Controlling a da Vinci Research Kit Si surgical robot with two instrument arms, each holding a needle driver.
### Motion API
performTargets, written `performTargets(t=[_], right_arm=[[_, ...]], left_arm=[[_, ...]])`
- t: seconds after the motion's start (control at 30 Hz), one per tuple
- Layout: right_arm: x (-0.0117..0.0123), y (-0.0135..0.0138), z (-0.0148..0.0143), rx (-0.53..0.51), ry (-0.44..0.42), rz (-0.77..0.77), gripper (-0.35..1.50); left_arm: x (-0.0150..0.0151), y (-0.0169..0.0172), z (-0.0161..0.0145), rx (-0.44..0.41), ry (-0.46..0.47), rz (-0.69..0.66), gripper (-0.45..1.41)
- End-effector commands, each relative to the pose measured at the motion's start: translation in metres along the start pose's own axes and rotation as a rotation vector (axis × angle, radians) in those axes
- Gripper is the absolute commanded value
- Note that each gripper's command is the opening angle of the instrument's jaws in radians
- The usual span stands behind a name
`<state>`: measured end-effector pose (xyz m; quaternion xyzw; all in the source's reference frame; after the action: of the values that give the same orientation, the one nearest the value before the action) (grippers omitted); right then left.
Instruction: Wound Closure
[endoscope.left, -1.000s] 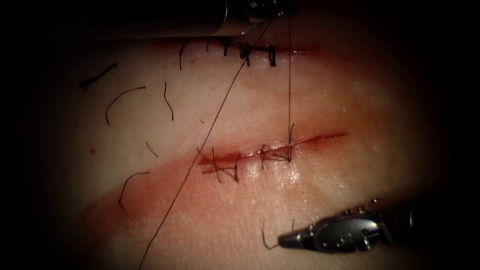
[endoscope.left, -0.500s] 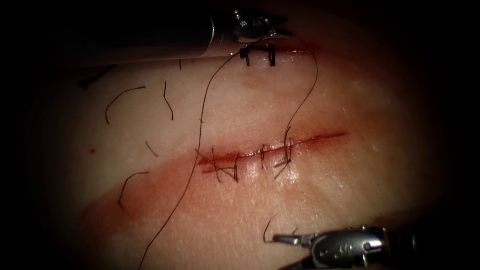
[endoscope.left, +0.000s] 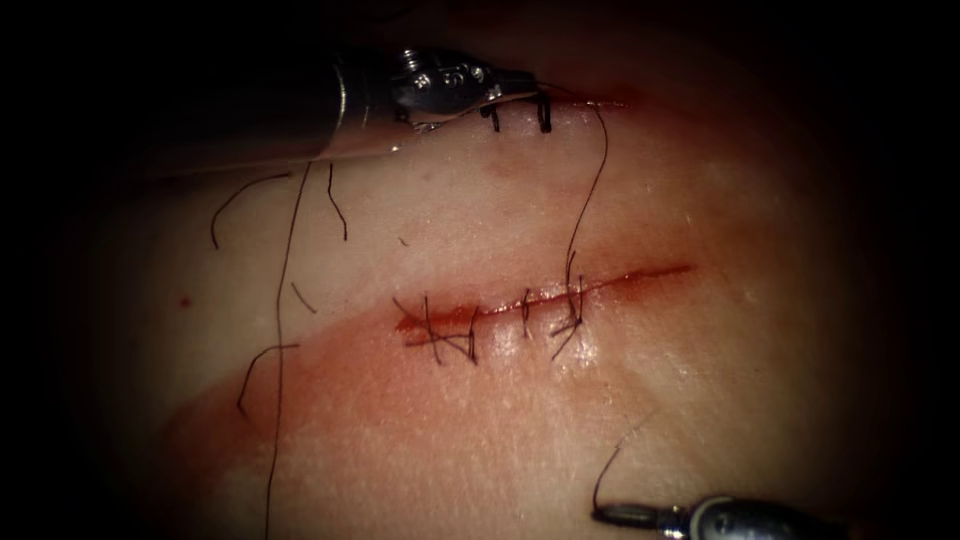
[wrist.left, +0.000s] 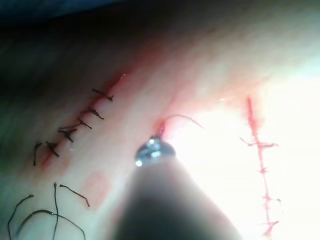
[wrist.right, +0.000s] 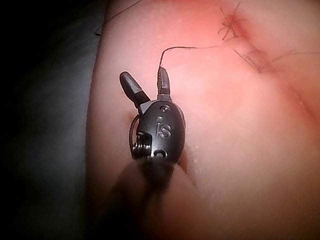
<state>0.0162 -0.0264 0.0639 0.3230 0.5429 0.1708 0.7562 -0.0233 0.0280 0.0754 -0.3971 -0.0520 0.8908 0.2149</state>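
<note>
Tissue (endoscope.left: 700, 380): broad pale slab, lit in the centre and dark toward the edges.

Cut (endoscope.left: 640, 275): runs across mid-field. The left and middle parts carry stitches (endoscope.left: 450, 335); the right end is an unstitched red line. Red fluid (endoscope.left: 425, 322) sits along the left end. A second stitched cut (endoscope.left: 545, 110) lies farther back, right under the L tool.

L tool (endoscope.left: 525, 95): comes in at the far side, shaft low over the tissue, tip next to the far stitches. Jaws look closed on the thread (endoscope.left: 590, 190), approx at their tips. Judged to be parked well back from the cut so the strand hangs clear of the stitch line, w/ some slack since it curves.

R tool (wrist.right: 143, 75): low at the near edge, to the right of the stitches and well apart from the cut. Jaws are spread in a V and clamp nothing. A short thread tail (wrist.right: 190, 48) ends against one jaw's tip, touching but not pinched. Prob. idle position, out of the way.

Thread: one limb goes from the L jaws down to the rightmost stitch. A long limb (endoscope.left: 283, 350) drops from under the L shaft down the left side of the field.

Neither tool holds the needle.

Cut ends of thread (endoscope.left: 240, 200): several loose on the tissue left of the cut.
</note>
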Motion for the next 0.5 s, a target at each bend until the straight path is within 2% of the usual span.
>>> performTargets(t=[0.03, 0.07, 0.13, 0.27, 0.33, 0.5], right_arm=[[0.0000, 0.0015, -0.0001, -0.081, 0.003, 0.039, 1.31], [0.0014, 0.0043, -0.0014, -0.247, 0.030, 0.068, 1.40], [0.0026, 0.0070, -0.0029, -0.404, 0.049, 0.041, 1.48], [0.0040, 0.0111, -0.0042, -0.522, 0.028, 0.029, 1.45], [0.0045, 0.0135, -0.0040, -0.572, 0.012, 0.022, 1.43], [0.0044, 0.0168, -0.0029, -0.647, -0.033, 0.004, 1.46]], left_arm=[[0.0001, 0.0002, 0.0003, 0.002, 0.007, -0.003, -0.45], [0.0002, 0.0012, -0.0008, 0.001, 0.010, -0.006, -0.45], [0.0004, 0.0020, -0.0016, 0.003, 0.012, -0.003, -0.45], [0.0006, 0.0037, -0.0031, 0.004, 0.012, 0.006, -0.45], [0.0009, 0.0042, -0.0042, 0.004, 0.018, 0.013, -0.45], [0.0020, 0.0042, -0.0063, 0.005, 0.041, 0.008, -0.45]])
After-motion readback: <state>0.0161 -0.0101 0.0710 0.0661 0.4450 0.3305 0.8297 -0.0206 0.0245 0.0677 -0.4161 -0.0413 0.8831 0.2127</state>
